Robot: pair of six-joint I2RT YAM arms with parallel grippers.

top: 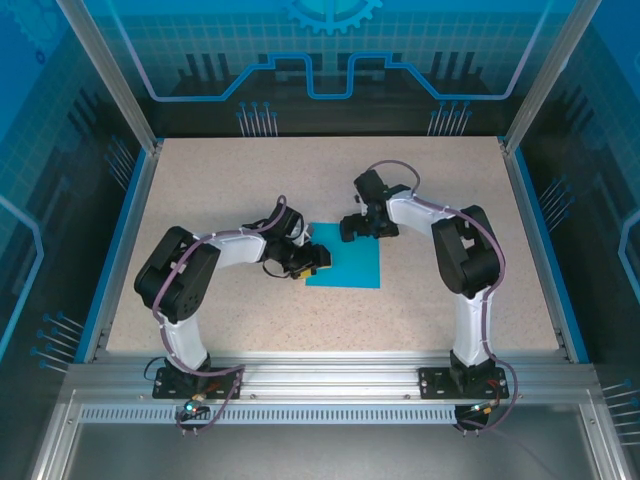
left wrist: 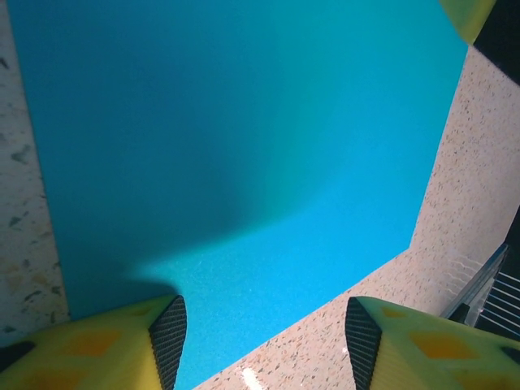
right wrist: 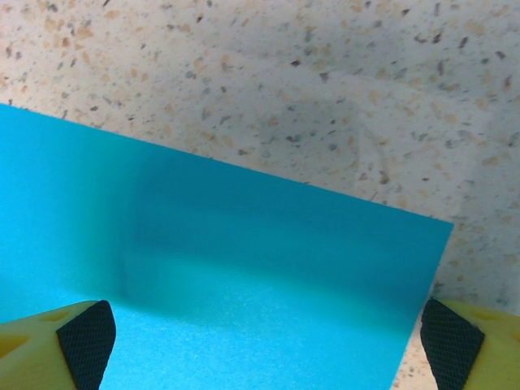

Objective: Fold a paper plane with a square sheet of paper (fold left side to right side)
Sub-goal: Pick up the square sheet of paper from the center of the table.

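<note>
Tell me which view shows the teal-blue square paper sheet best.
Top external view: the teal-blue square paper sheet shows nearly whole. Left wrist view crops it; right wrist view gives one corner.

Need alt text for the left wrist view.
The square sheet of paper, teal-blue, lies on the speckled table. The left gripper stands open at the bottom, one yellow finger over the paper's near edge, one over bare table.

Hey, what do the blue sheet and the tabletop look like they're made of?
Sheet: probably thin matte paper; it lies flat with crisp straight edges and a faint grain. Tabletop: looks like beige stone-effect laminate or composite, with dark flecks and a dull finish.
</note>
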